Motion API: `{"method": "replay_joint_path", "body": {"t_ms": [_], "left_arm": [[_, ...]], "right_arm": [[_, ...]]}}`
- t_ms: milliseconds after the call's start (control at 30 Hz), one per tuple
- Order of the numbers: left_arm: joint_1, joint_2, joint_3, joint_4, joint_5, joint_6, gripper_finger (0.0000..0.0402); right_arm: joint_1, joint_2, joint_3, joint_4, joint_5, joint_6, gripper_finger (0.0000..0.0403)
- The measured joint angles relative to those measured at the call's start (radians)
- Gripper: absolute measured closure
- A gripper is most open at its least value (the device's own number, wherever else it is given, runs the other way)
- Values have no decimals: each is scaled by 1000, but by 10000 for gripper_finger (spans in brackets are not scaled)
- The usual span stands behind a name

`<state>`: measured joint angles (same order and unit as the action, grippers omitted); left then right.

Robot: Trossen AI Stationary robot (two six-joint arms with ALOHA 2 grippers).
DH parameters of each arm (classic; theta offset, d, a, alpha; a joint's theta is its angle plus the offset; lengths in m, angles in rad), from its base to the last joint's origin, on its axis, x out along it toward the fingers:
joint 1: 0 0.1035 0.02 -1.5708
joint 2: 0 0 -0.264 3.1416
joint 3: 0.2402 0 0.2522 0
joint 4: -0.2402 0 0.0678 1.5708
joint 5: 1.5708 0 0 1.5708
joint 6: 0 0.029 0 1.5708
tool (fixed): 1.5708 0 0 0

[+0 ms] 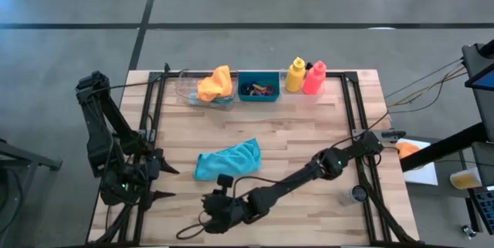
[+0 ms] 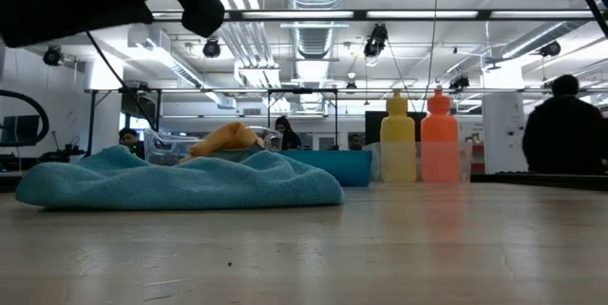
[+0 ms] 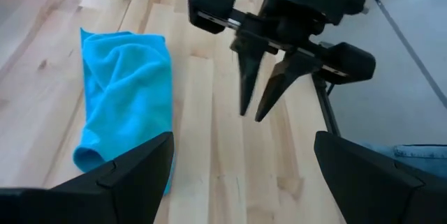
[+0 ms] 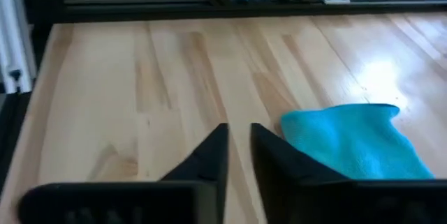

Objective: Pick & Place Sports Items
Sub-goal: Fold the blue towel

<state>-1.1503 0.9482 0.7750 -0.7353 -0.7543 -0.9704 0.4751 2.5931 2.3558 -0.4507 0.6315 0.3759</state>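
The teal cloth (image 1: 227, 160) lay in a soft, crumpled heap near the middle of the wooden table (image 1: 309, 132). It looked fluffy, like a small towel, with folds all over it. Nothing was holding it.

My right gripper (image 1: 210, 219) hung low over the near part of the table, just beside the cloth but not touching it. Its two dark pointed fingers (image 3: 253, 77) were almost together, with only a thin gap, and nothing was between them. My left gripper (image 1: 162, 180) waited at the left edge with its fingers spread wide, holding nothing.

I thought this could go wrong. With the fingers so close together, the right gripper might just push the cloth along the smooth wood and not catch it. A floppy cloth can also slip out if only one thin fold is pinched.

Far back, an orange cloth (image 1: 214, 84) sat bunched in a clear plastic tray (image 1: 187, 93). Next to it was a teal bin (image 1: 258, 87) with small rings (image 1: 259, 90) inside. A yellow bottle (image 1: 295, 75) and a pink-red bottle (image 1: 314, 78) stood upright, close together but not touching.
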Motion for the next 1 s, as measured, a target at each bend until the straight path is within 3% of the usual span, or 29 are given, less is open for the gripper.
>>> {"method": "replay_joint_path", "body": {"t_ms": [233, 400, 833, 1000], "left_arm": [[0, -27, -31, 4, 22, 53, 50], [-1, -51, -50, 12, 49, 121, 50], [-1, -90, -124, 102, 77, 244, 50], [-1, -127, -193, 287, 210, 432, 50]], "right_arm": [[-6, 7, 0, 24, 0, -15, 209], [-22, 51, -1, 41, 4, -52, 157], [-83, 90, -4, 110, 79, -173, 144], [-102, 90, -4, 64, 6, -175, 144]]}}
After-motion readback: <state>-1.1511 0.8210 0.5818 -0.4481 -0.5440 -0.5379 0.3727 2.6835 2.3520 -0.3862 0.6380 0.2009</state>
